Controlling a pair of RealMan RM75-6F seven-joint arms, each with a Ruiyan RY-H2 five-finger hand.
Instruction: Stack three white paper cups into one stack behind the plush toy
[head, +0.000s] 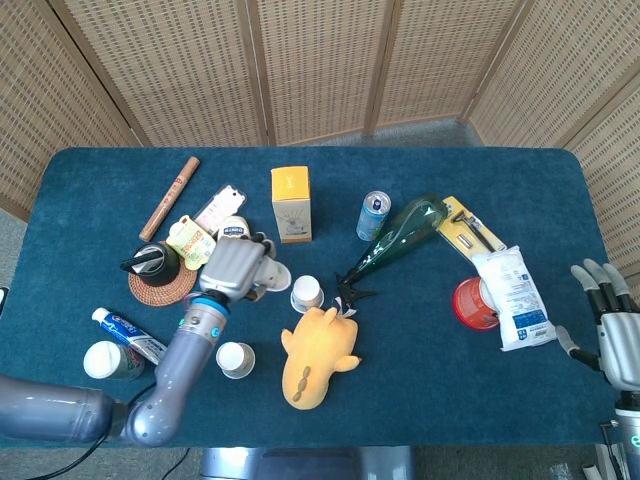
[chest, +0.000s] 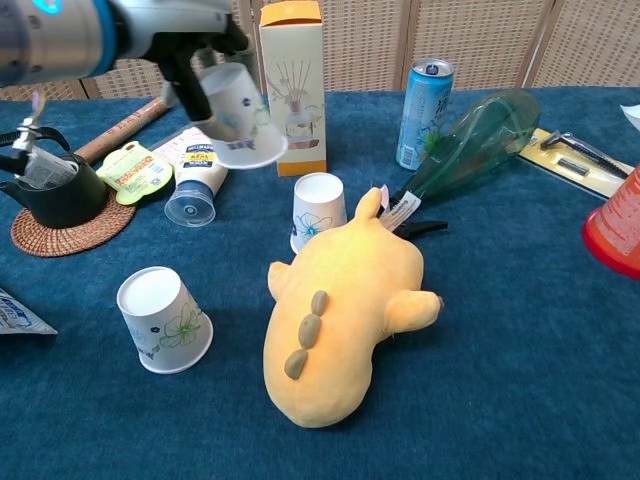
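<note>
Left robot hand (chest: 195, 45) grips a white paper cup (chest: 238, 115) upside down in the air, mouth tilted down-right. Second cup (chest: 318, 210) stands inverted on the desk just below-right of it, touching the plush toy (chest: 340, 315). Third cup (chest: 163, 318) sits well below. Right robot hand (head: 608, 330) far off, fingers spread, holding nothing.

I see a table (head: 520, 400) covered in dark blue cloth, backed by folding wicker screens (head: 320, 65) in wooden frames, with grey floor (head: 420, 132) showing beneath them under even light.
</note>
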